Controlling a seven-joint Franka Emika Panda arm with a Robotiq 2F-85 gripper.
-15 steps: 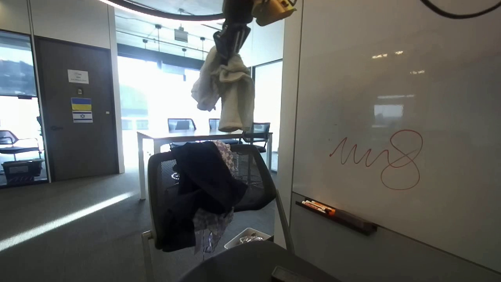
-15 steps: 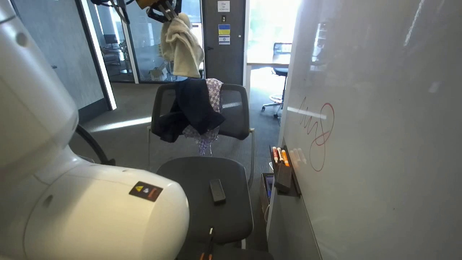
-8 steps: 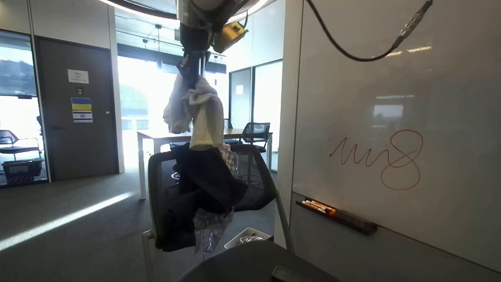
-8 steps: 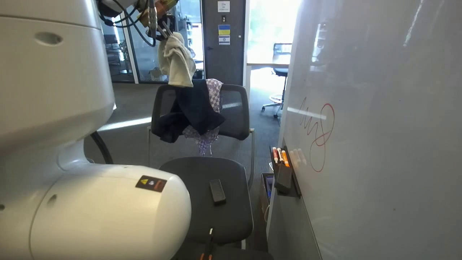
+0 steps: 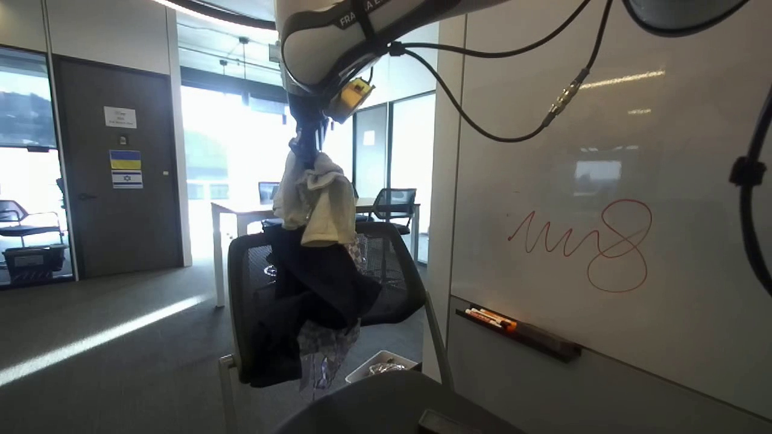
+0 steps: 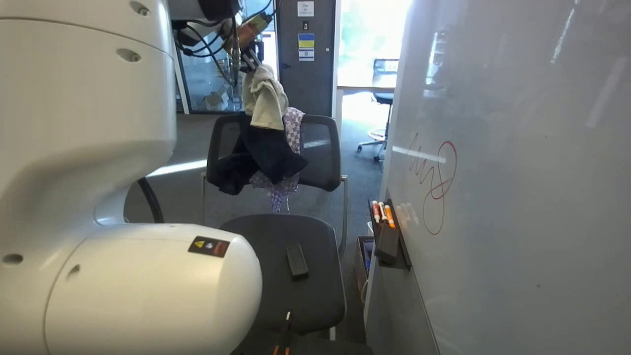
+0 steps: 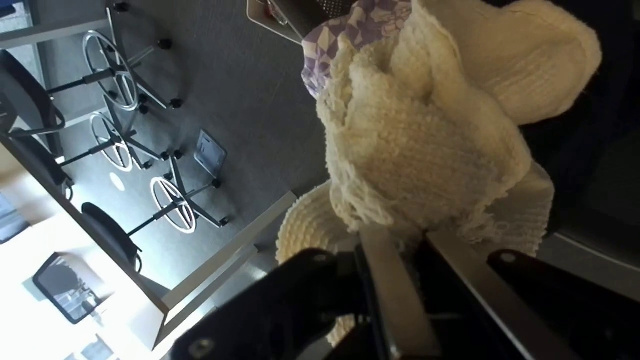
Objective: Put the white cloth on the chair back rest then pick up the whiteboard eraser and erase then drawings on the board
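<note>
The white cloth [image 5: 330, 211] hangs bunched from my gripper [image 5: 310, 158]. It also shows in the other views [image 6: 268, 104] [image 7: 415, 140]. My gripper [image 7: 406, 232] is shut on the cloth, pointing down above the chair back rest [image 5: 395, 280]. The cloth's lower end overlaps the back rest's top edge in both exterior views; I cannot tell whether they touch. A dark eraser [image 6: 388, 243] lies on the whiteboard's tray. A similar dark block [image 6: 297, 262] lies on the chair seat. A red scribble [image 5: 628, 242] is on the whiteboard [image 5: 693, 163].
A dark cloth [image 5: 313, 274] and a purple checkered cloth [image 6: 294, 129] drape over the back rest. Three markers [image 6: 383, 214] lie on the tray beside the eraser. A white bin [image 5: 356, 375] stands on the floor behind the chair. A table [image 5: 253, 209] and several chairs are farther back.
My gripper has come down with the cloth, bringing it in front of the dark cloth at the back rest's top. More of the arm shows. The cloth stays held.
</note>
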